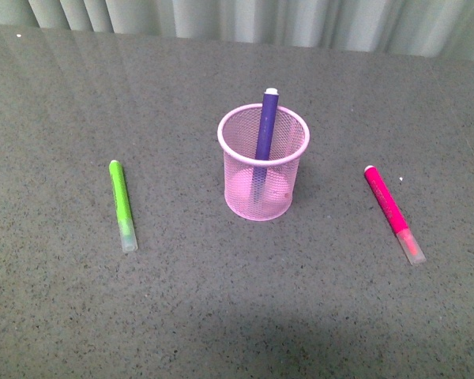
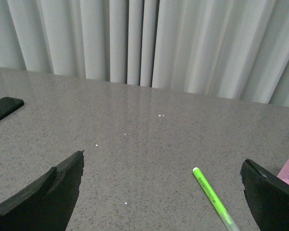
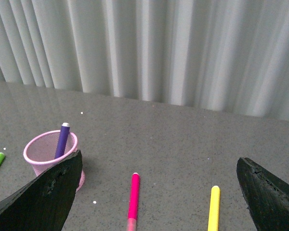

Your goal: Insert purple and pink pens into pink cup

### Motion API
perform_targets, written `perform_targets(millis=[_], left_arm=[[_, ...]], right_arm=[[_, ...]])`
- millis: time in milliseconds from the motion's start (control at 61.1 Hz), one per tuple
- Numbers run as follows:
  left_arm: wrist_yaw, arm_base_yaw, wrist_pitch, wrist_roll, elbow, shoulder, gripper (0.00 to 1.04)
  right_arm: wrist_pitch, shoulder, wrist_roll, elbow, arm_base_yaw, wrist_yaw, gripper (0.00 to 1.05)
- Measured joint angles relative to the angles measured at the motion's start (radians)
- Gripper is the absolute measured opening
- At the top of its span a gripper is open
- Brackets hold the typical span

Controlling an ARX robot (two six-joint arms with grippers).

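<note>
Front and wrist views of the desk (image 1: 182, 316), with a pale pleated curtain (image 1: 300, 20) behind it.

**Writing.** The lime green marker (image 2: 213, 198) carries a line of dark print along its barrel, too small to read. No other lettering is legible.

**Claws.** The left claw (image 2: 162, 159) stands wide open. Its two black fingers (image 2: 48, 192) appear at opposite sides of the left wrist view, above the desk, and they hold and touch nothing. The right claw (image 3: 159, 158) is likewise spread wide, its fingers (image 3: 43, 197) framing the right wrist view, and it is empty.

**Counts.** There is one pink cup (image 1: 241, 193), of wire mesh with a solid rim, upright near the middle of the desk. There are four markers.
- The purple pen (image 1: 265, 130) stands inside the cup, leaning, with its upper end above the rim.
- The pink pen (image 1: 391, 212) lies flat on the desk to the robot's right of the cup, well apart from it, with its clear cap toward the robot.
- The green marker lies flat to the left of the cup, also well apart, with its clear cap toward the robot.
- The yellow marker (image 3: 214, 207) lies farther right than the pink pen and roughly parallel to it.

A flat dark object (image 2: 2, 108) lies at the edge of the left wrist view, and what it is cannot be told.
</note>
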State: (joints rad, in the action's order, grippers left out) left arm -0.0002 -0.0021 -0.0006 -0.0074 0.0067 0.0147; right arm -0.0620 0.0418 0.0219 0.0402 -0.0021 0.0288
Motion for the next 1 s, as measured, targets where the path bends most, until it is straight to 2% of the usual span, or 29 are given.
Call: perform_targets(millis=[33,65,115,147,196,344,507,720,998], left_arm=[[0.0,0.0,0.0,0.0,0.0,0.0,0.97],[0.0,0.0,0.0,0.0,0.0,0.0,0.97],[0.0,0.0,0.0,0.0,0.0,0.0,0.97],[0.0,0.0,0.0,0.0,0.0,0.0,0.97],[0.0,0.0,0.0,0.0,0.0,0.0,0.97],[0.0,0.0,0.0,0.0,0.0,0.0,0.97],[0.0,0.0,0.0,0.0,0.0,0.0,0.97],[0.0,0.0,0.0,0.0,0.0,0.0,0.97],[0.0,0.0,0.0,0.0,0.0,0.0,0.97]], right_arm=[[-0.193,0.138,0.008,0.1,-0.028,0.002,0.97],[-0.276,0.29,-0.012,0.183,-0.072,-0.023,0.97],[-0.237,0.547,-0.068,0.32,-0.123,-0.061,0.97],[-0.193,0.672,-0.117,0.406,-0.123,-0.08,0.97],[-0.145,0.855,-0.2,0.551,-0.106,-0.116,0.97],[-0.161,1.154,-0.338,0.768,-0.053,-0.13,0.97],[-0.217,1.363,-0.414,0.886,-0.007,-0.096,0.97],[-0.237,1.558,-0.451,0.97,0.106,-0.015,0.97],[-0.226,1.741,-0.444,1.05,0.142,0.068,0.97]])
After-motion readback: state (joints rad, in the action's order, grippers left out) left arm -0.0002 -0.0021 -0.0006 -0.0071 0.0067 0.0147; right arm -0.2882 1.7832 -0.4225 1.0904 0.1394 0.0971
